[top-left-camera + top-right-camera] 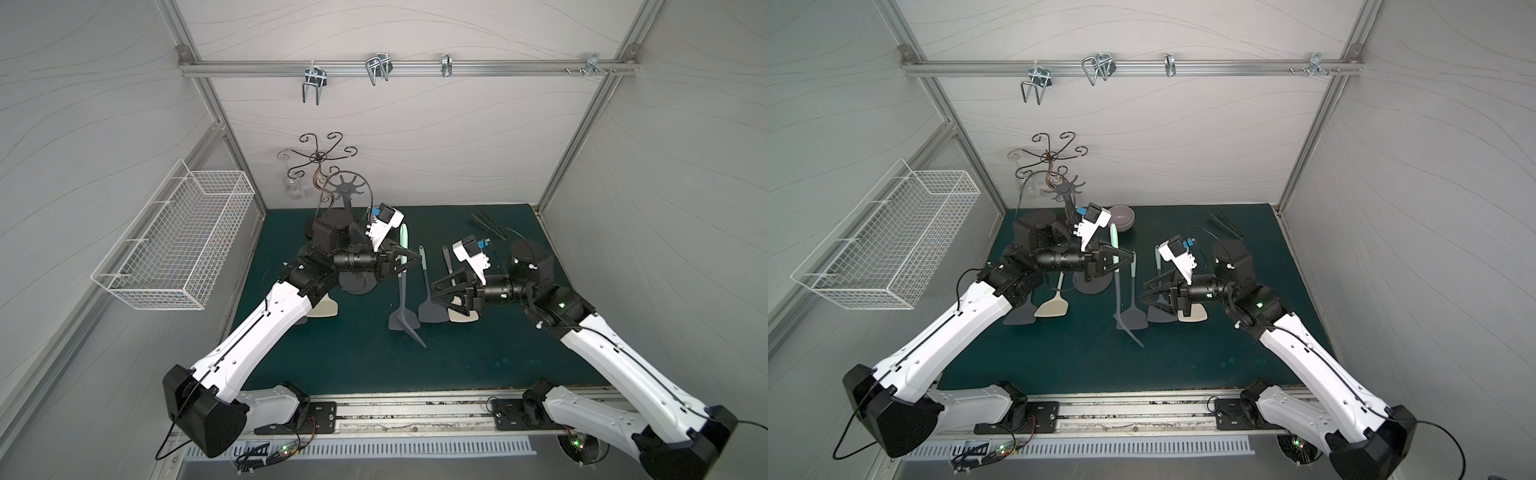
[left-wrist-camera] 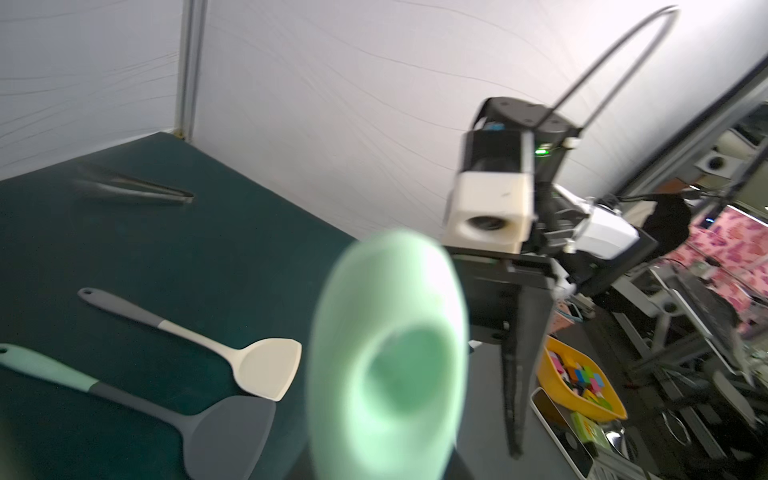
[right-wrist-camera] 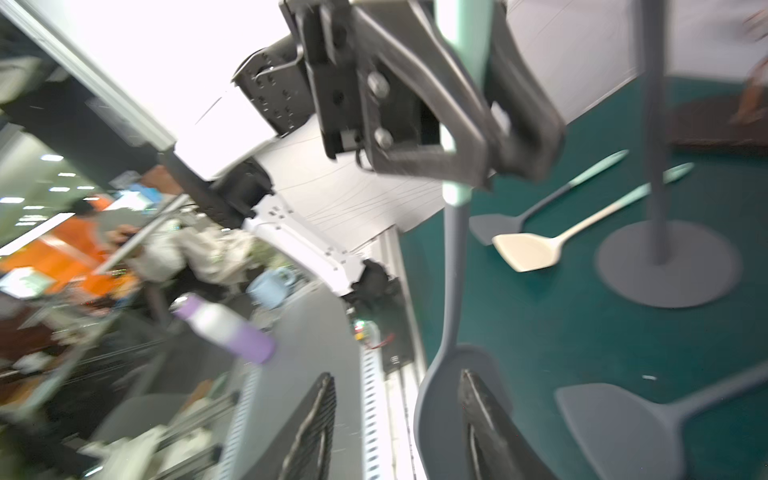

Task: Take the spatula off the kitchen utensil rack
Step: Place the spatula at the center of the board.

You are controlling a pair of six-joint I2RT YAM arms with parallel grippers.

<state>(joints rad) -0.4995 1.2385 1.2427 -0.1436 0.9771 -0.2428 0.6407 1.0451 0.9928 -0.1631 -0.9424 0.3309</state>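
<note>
The left arm reaches level over the surface (image 1: 374, 365), its left pincer (image 1: 415, 262) clenched on the mint handle of the spatula (image 1: 402, 291), blade hanging down. The right pincer (image 1: 433, 292) is closing just beside the grey shaft, with bare surface in front. The spatula hangs clear of the kitchen utensil rack (image 1: 347, 189), which stands near the left wrist

A: Where do the top views sit?
B: High above the front edge, both looking down on the green mat (image 1: 374, 365) and both arms, nearly alike.
A: And the wrist cameras?
B: Close in: left wrist faces the right arm (image 2: 598, 228) past the blurred handle of the spatula (image 2: 386, 353); right wrist faces the left gripper (image 3: 494, 166) and kitchen utensil rack (image 3: 623, 270).
</note>
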